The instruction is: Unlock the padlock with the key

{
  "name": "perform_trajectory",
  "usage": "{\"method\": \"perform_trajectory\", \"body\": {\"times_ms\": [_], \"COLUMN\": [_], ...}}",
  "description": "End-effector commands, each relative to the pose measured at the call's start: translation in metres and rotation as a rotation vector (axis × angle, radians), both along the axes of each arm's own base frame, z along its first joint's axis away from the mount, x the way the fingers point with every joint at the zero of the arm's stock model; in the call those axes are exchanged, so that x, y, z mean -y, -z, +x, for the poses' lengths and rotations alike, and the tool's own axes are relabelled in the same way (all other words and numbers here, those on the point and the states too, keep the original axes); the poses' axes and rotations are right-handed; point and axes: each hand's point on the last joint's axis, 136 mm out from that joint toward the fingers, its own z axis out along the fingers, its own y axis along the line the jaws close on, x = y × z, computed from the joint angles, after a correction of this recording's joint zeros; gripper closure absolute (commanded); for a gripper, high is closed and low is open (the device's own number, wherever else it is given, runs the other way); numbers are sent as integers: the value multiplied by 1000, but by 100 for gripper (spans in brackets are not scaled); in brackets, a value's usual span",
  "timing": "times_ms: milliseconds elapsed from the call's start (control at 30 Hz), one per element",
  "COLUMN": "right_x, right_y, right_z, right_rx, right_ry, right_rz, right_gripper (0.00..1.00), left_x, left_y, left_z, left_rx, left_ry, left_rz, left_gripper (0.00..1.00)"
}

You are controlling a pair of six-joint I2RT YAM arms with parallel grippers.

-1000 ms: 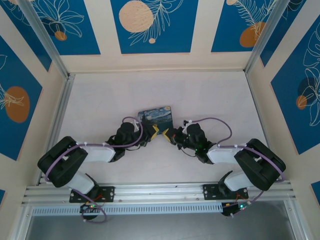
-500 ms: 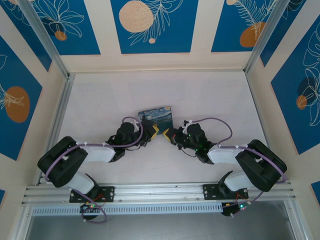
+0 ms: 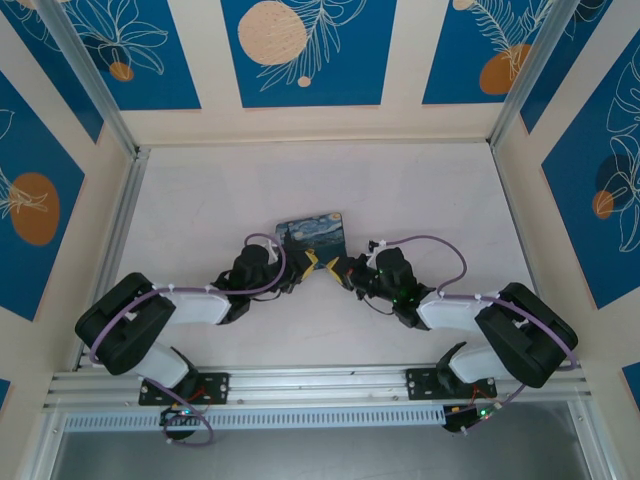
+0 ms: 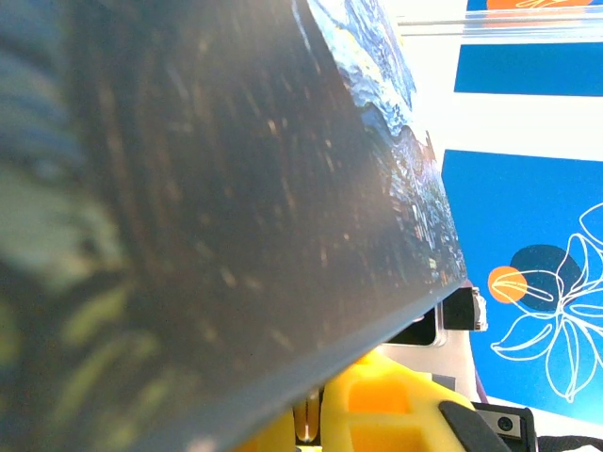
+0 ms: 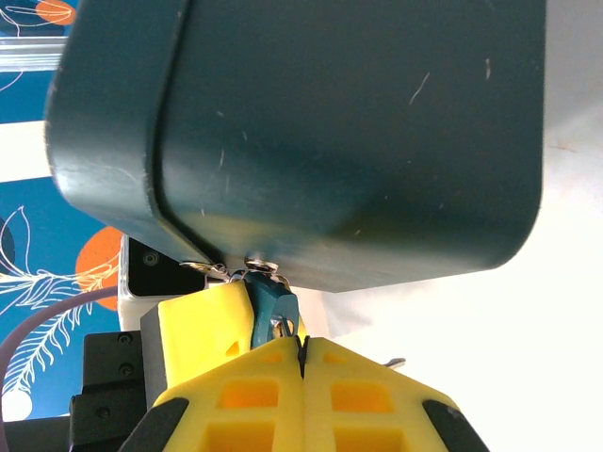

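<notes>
Bright, even light; blurred close-ups

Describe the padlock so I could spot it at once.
In the middle of the table sits a painted tin. At the clasp on its near edge, seen from the right wrist, is the padlock. It is tiny and bluish with some silvery metal, unlike the big tin and the yellow fingers beside it.

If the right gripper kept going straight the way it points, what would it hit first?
Probably the padlock, just ahead of the right gripper, then the tin behind it; depth is unclear.
</notes>
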Motion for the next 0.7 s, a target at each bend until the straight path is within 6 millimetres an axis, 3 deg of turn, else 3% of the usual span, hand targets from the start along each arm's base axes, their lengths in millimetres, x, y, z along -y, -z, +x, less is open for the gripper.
{"method": "perform_trajectory", "body": {"times_ms": [0,400,667], "right_x": [-2,-13,-13], "right_y": [-8,-10,-19], "right_z": [2,10,10], "right_rx": [33,55,94], "right_ry": [-6,-10,-15], "right_rz": [8,40,69], "right_gripper": [100,100,100], "left_x": [1,3,2], "left_y": [-21,-27,-21], "left_z": [8,8,7], "left_rx": [48,49,38], "left_ry": [-17,-16,-16], "left_rz": [-37,-68,-55], "left_gripper": [100,100,100]}}
